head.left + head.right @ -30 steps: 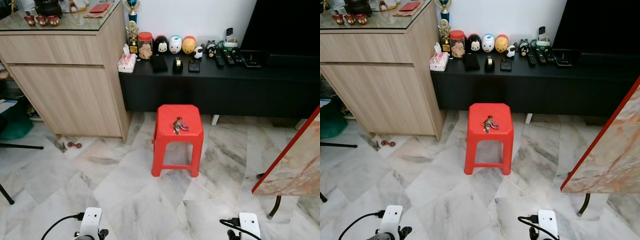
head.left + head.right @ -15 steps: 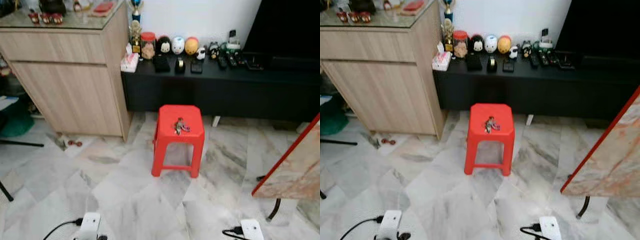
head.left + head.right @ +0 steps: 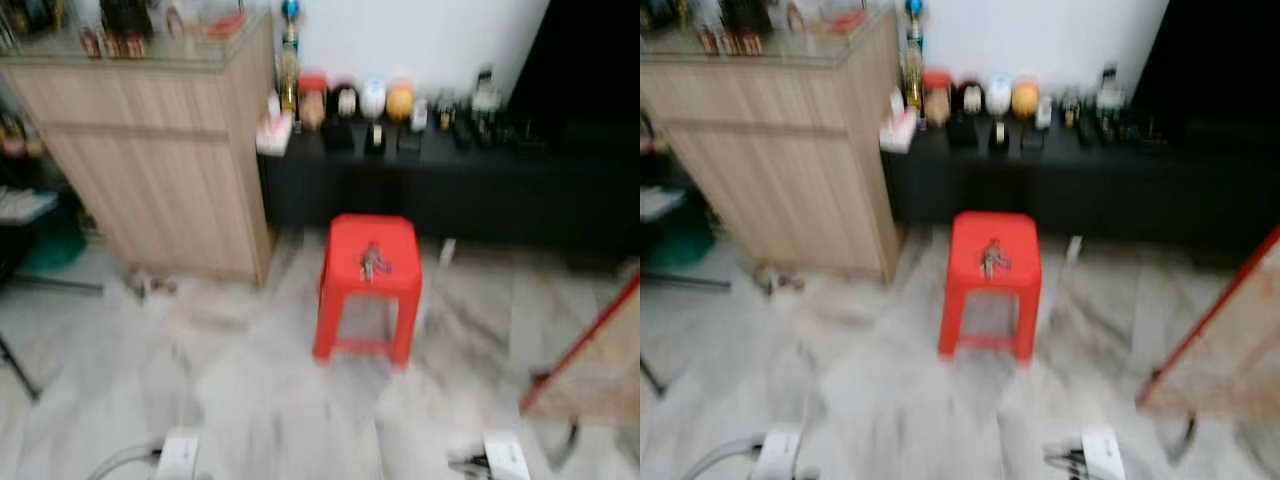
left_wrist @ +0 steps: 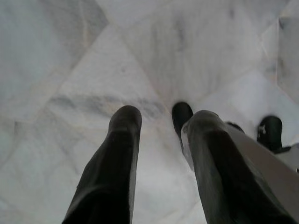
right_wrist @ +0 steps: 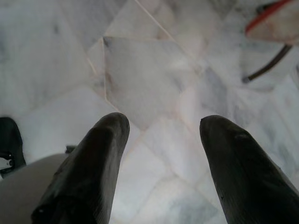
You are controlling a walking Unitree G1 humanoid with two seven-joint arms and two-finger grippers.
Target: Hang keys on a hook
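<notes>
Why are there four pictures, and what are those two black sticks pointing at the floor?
A walking robot took them. Two pictures come from its head, looking ahead and down; they are blurry. Two come from cameras on its wrists. The black sticks are its fingers: the left gripper and the right gripper both hang open over the grey marble floor, holding nothing. Ahead stands a small red plastic stool with a bunch of keys lying on its seat. Behind it is a long black cabinet with little toys on top, and beside that a tall wooden cupboard.
</notes>
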